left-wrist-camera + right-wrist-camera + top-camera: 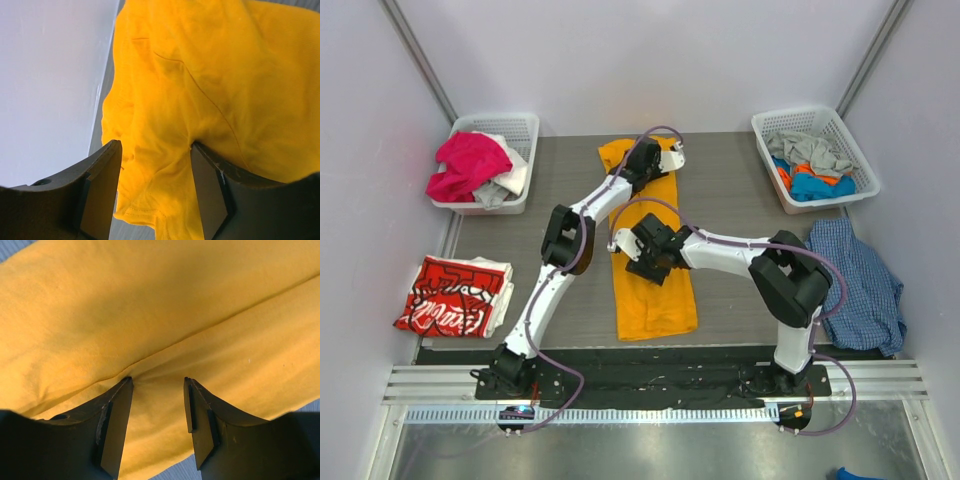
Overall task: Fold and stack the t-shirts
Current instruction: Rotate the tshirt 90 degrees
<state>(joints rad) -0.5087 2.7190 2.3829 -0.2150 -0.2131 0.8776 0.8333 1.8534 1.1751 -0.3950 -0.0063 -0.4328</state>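
Two baskets [525, 125], a red t-shirt [455, 295] and a checked shirt [860, 280] are set around the orange t-shirt [655, 295]. On it the right fingers [117, 415] are parted; whether the left fingers [102, 175] grip cannot be told.

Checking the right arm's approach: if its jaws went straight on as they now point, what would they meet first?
The orange-yellow t-shirt, near its fold line; they look almost on the cloth, perhaps touching.
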